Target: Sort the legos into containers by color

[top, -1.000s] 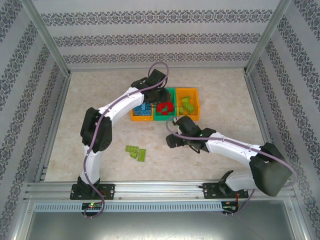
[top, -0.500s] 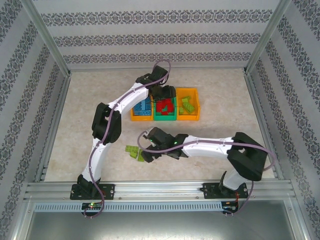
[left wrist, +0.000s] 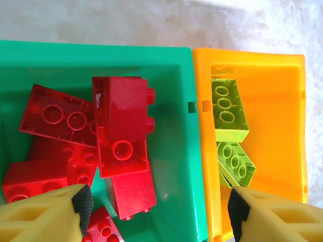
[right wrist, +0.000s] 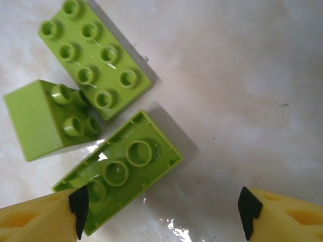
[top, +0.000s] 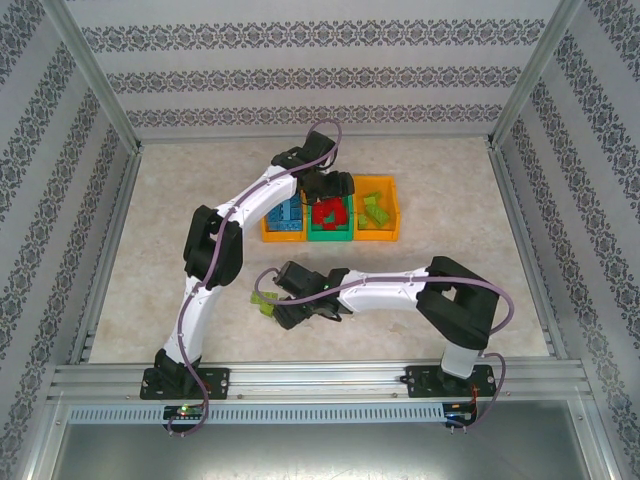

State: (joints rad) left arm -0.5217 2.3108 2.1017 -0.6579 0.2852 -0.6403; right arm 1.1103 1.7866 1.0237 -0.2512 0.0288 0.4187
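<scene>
My left gripper (left wrist: pixel 159 206) hangs open over the green bin (left wrist: pixel 176 151), with its jaws either side of the bin's right wall and nothing between them. Several red legos (left wrist: pixel 118 133) lie in that bin. Light green legos (left wrist: pixel 229 108) lie in the orange bin (left wrist: pixel 282 126) to its right. My right gripper (right wrist: pixel 161 206) is open low over the table. An upside-down light green lego (right wrist: pixel 118 171) lies by its left fingertip (right wrist: pixel 78 204). Beside that are a studded one (right wrist: pixel 93 55) and one on its side (right wrist: pixel 48 118). From above, the left gripper (top: pixel 327 190) is at the bins and the right gripper (top: pixel 268 300) at the loose legos.
Three bins stand in a row at mid-table: an orange bin (top: pixel 283 234) holding blue legos, the green bin (top: pixel 330 236), and the orange bin (top: pixel 378 235). Metal frame rails (top: pixel 320 375) and patterned walls enclose the table. The right arm (top: pixel 390 290) stretches leftward across the front.
The right arm has swung left from near the bins to the loose green legos on the table. The left gripper has opened above the green bin.
</scene>
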